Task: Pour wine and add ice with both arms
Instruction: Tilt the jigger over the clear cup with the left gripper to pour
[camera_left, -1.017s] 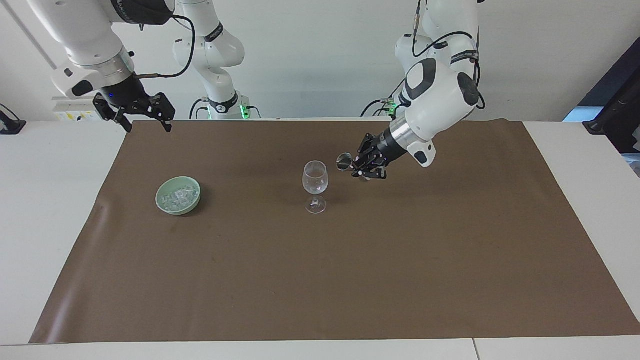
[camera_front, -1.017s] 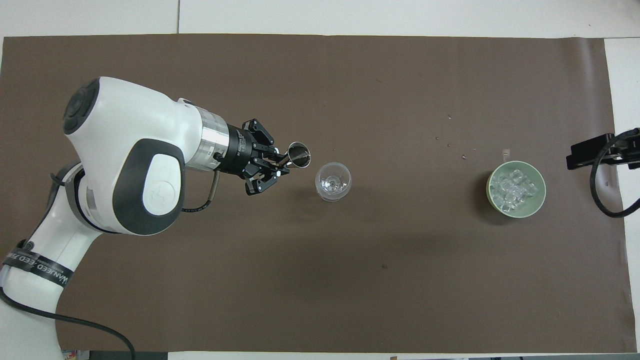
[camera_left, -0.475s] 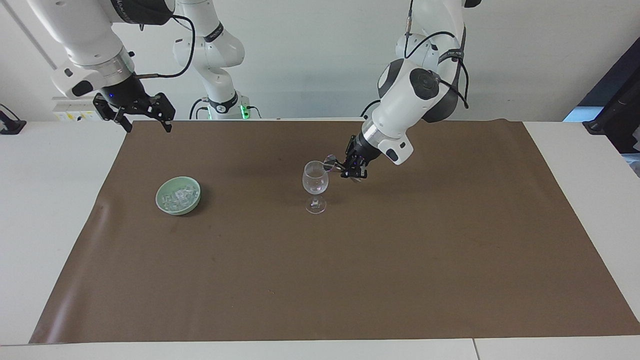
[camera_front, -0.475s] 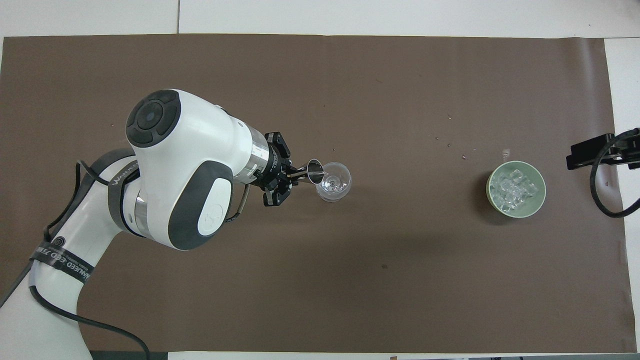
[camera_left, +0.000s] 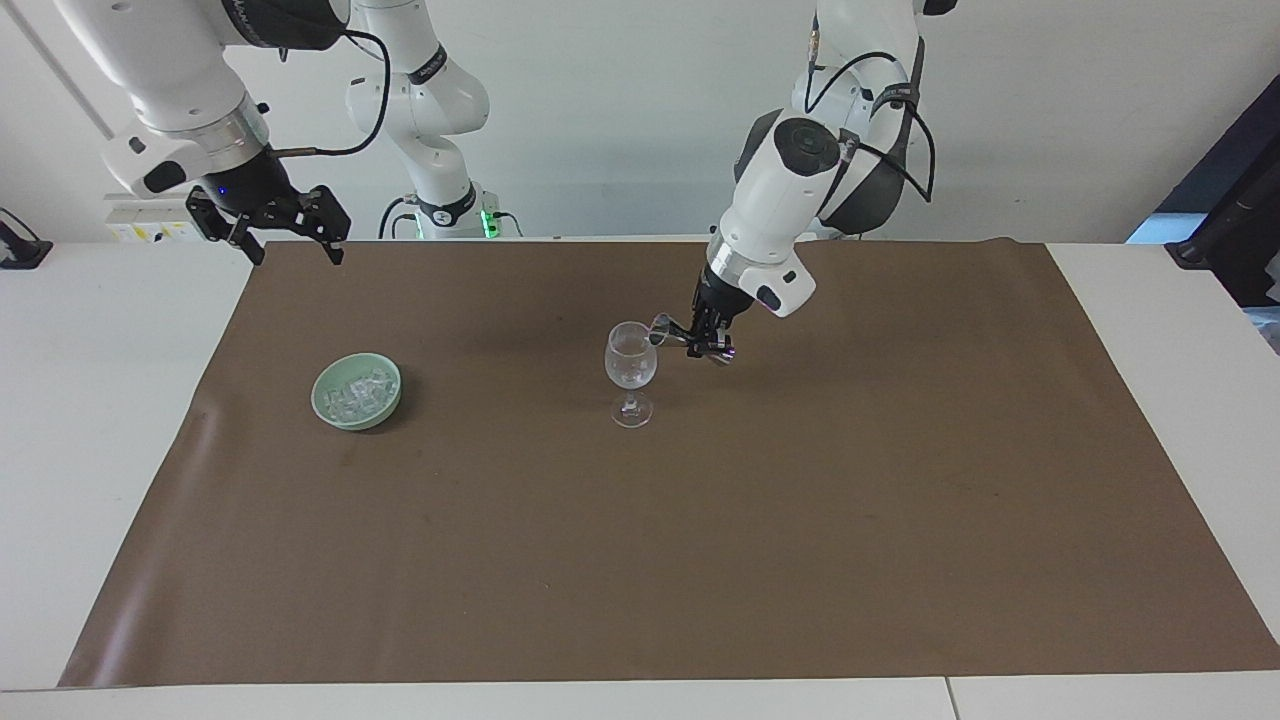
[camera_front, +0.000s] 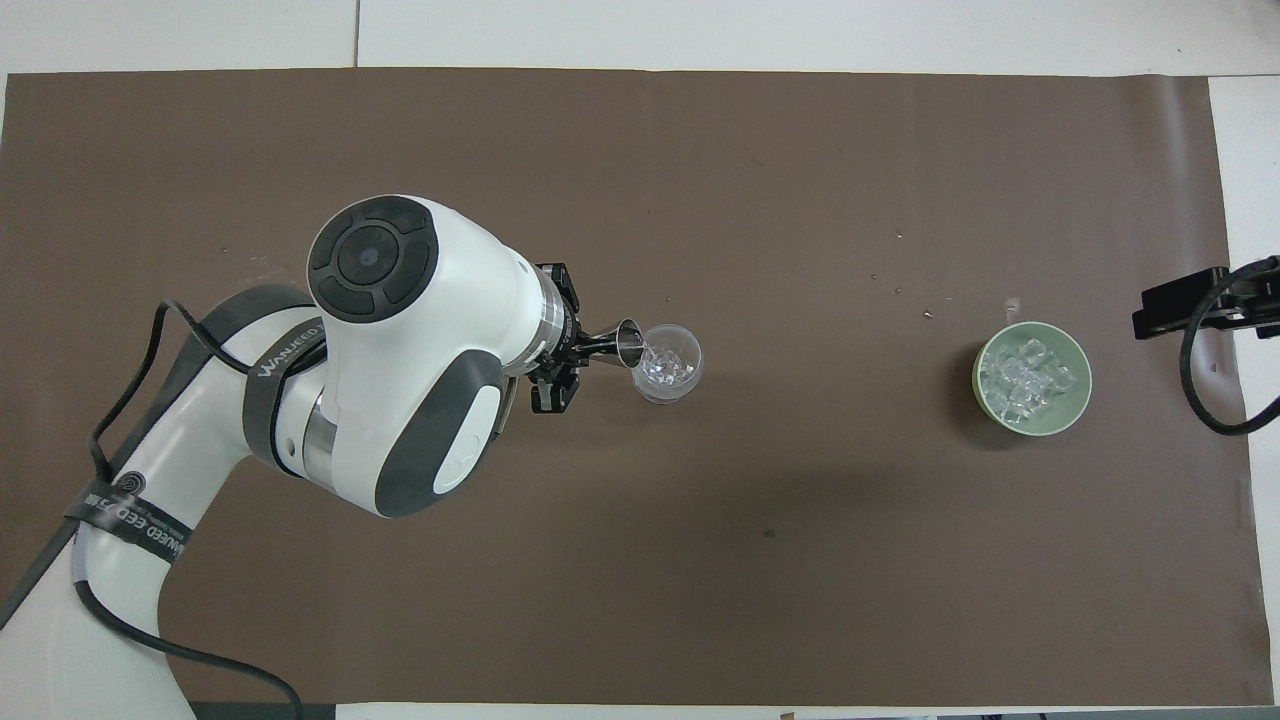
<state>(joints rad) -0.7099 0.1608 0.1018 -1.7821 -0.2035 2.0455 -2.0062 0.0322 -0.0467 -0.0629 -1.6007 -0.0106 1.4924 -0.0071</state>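
Table (camera_left: 90, 420): white.
Cover: brown paper sheet (camera_left: 700, 540).
On sheet: stemmed glass (camera_left: 631, 372) mid-table; green bowl (camera_left: 356, 391) toward right arm's end.

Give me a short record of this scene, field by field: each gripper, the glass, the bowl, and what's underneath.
left gripper: shut on small metal cup, tipped at the glass's rim
right gripper: open, waiting over the mat's edge at the right arm's end
stemmed glass: upright, mid-mat
green bowl: holds ice, toward the right arm's end
brown mat: covers the table
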